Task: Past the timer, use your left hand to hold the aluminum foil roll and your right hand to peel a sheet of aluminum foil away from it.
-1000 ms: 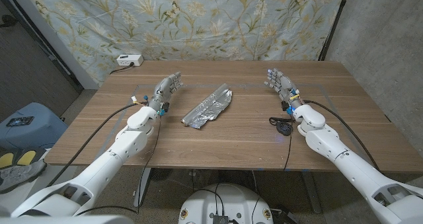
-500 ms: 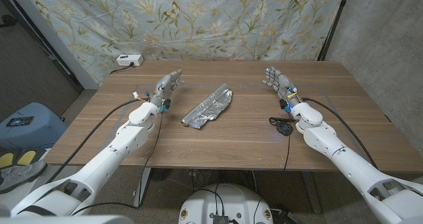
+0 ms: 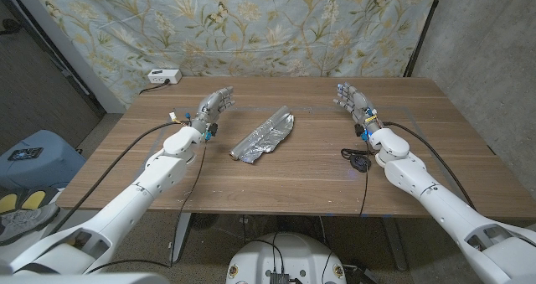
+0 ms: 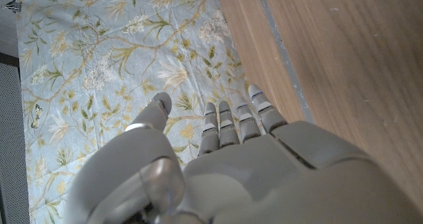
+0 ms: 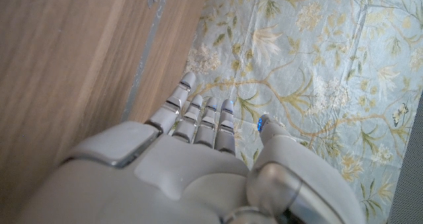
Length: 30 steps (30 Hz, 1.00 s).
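Waiting on either side of the brown wooden bench [image 3: 276,171], both hands are released, fingers apart, grasping nothing. The crinkled silver aluminum foil roll [image 3: 264,134] lies mid-bench between them, its long axis slanting from near-left to far-right. The left hand [image 3: 213,106] sits nearer it than the right hand [image 3: 352,100], so the left looks best placed to reach first.

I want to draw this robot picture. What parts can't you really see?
- Aluminum foil roll: head view too small to tell where the sheet's loose edge is.
- White box at the table's far corner: too small to read.
- Left hand and right hand: wrist views show their palms, backs hidden.
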Motion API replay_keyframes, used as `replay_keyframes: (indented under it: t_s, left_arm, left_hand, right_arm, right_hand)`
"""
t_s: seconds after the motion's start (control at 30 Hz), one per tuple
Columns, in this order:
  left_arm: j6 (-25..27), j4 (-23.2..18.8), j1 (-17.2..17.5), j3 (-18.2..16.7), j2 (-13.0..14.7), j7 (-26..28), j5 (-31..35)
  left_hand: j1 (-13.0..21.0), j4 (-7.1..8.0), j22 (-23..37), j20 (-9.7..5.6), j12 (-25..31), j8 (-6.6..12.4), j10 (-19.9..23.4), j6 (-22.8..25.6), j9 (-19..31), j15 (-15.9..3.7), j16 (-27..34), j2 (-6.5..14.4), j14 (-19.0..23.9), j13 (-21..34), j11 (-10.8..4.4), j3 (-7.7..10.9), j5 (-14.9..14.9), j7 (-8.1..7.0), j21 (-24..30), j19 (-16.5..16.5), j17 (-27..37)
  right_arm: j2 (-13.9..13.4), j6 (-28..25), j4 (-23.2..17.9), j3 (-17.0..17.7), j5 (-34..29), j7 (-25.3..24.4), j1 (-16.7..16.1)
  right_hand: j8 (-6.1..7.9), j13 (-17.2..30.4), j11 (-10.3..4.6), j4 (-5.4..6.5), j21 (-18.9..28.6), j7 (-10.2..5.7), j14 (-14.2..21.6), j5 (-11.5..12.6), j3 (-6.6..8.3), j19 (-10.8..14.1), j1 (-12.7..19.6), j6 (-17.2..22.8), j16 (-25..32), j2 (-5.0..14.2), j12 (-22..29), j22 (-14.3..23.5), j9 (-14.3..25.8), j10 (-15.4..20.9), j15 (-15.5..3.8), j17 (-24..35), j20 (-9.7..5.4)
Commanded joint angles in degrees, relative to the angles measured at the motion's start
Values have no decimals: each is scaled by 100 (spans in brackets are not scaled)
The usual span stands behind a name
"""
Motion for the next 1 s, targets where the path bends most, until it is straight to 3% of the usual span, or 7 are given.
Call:
replay_keyframes:
  t_s: [0.03,0.37,0.73,1.0]
  left_arm:
    - [298,-536,155,11,263,317,246]
    - [910,-1153,238,1,589,705,495]
    - [1366,-1683,249,96,752,1119,954]
    - [2059,-2114,176,227,772,1508,1283]
  left_hand:
    - [100,-42,14,20,68,2,102,-5,21,54,71,-46,112,18,28,-1,53,55,14,24,14]
    - [330,-61,33,128,159,30,367,147,17,65,159,-214,447,77,148,-65,175,326,65,193,53]
    - [594,-50,65,215,290,95,710,435,22,31,335,-306,902,166,153,-152,293,399,174,457,137]
    - [774,-46,91,270,416,141,1014,656,29,-5,497,-356,1231,249,124,-235,370,410,266,644,217]
  right_arm:
    - [-41,49,-2,-7,-40,41,22]
    - [-56,116,-7,9,-47,54,-10]
    - [-97,207,-24,57,-18,98,-76]
    - [-123,265,175,47,-5,326,80]
  right_hand:
    - [13,16,7,-13,-33,6,3,7,41,58,32,26,38,0,27,12,29,29,-121,-8,-133]
    - [9,11,8,-26,-55,8,-18,5,50,57,34,18,34,2,25,12,28,22,-117,-26,-127]
    - [7,7,13,-46,-78,6,-29,1,56,64,37,13,39,6,24,13,28,17,-121,-42,-124]
    - [6,3,9,-63,-96,3,-34,-3,54,70,38,12,47,10,23,13,28,11,-116,-52,-125]
